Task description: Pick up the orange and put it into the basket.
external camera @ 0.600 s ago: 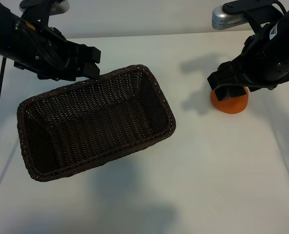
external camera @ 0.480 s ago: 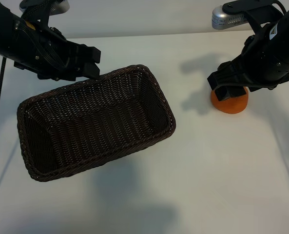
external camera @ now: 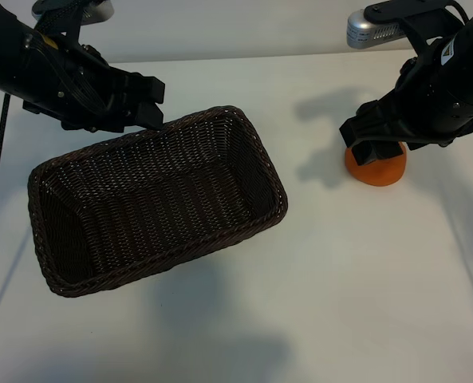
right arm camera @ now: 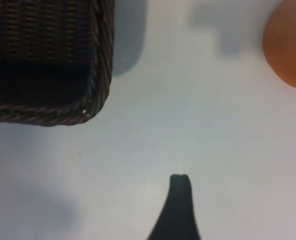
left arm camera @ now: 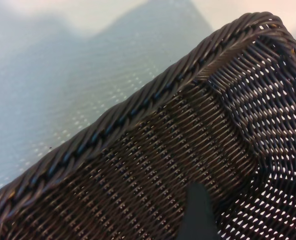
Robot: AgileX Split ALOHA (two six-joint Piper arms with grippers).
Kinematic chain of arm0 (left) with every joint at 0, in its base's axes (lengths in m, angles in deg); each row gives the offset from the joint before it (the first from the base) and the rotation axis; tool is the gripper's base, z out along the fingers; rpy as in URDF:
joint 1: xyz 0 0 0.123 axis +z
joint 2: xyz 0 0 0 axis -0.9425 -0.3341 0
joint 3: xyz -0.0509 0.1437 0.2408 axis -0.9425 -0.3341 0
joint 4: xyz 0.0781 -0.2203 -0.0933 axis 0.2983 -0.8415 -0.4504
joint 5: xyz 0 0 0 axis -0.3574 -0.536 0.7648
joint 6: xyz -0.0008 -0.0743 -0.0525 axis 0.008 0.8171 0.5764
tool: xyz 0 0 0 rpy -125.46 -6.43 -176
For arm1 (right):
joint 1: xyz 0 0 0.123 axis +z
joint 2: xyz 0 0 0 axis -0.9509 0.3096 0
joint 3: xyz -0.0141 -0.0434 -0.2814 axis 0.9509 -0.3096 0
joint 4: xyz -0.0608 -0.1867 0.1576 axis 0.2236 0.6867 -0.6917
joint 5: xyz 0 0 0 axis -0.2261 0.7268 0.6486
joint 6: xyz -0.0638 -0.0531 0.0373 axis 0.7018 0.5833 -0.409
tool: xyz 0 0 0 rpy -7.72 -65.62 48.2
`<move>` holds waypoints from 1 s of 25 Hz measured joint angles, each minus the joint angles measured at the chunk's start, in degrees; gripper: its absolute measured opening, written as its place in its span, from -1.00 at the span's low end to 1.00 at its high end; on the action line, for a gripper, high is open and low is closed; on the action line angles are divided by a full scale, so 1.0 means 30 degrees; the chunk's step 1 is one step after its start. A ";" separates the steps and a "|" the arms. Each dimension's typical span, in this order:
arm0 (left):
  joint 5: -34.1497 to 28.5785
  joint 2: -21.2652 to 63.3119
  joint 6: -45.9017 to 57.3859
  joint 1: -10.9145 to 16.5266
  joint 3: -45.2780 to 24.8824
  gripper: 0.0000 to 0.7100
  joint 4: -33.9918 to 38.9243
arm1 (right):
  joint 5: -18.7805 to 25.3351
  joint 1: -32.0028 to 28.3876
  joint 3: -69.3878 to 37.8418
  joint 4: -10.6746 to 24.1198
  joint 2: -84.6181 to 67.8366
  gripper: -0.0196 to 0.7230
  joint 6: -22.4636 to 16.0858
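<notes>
**Orange on the table off to the side of the right gripper; basket lying aslant**

The orange (external camera: 377,169) is seen resting on the white table (external camera: 356,271), well apart from the basket (external camera: 152,199) and outside it. Its upper part is covered by the right gripper (external camera: 372,144), whose fingers stand apart high over bare table, not touching the fruit. The stem knob is hidden, so the way the fruit points cannot be given. In the right wrist view the orange (right arm camera: 287,47) is cut by the frame edge, with bare table between it and a basket corner (right arm camera: 95,100).

The basket's long axis is laid diagonally in the exterior view, from the lower left up toward the middle, mouth upward. The left gripper (external camera: 144,104) is held high over the basket's inside, jaws apart, one finger (left arm camera: 197,212) shown over the basket's inner wall (left arm camera: 152,170); nothing is seen clamped.
</notes>
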 joint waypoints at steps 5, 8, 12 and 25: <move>0.0000 0.0000 0.0000 0.0000 0.0000 0.49 0.0000 | 0.0000 0.0000 0.0000 0.0020 0.0000 0.66 0.0000; 0.0000 0.0000 0.0000 0.0000 0.0000 0.49 0.0000 | 0.0000 0.0000 0.0000 0.0034 0.0000 0.66 0.0000; 0.0000 0.0000 0.0000 0.0000 0.0000 0.49 0.0000 | 0.0000 0.0000 0.0000 0.0034 0.0000 0.66 0.0000; -0.0221 0.0000 0.0000 0.0000 0.0000 0.49 0.0000 | 0.0019 0.0000 0.0000 0.0034 0.0000 0.63 0.0000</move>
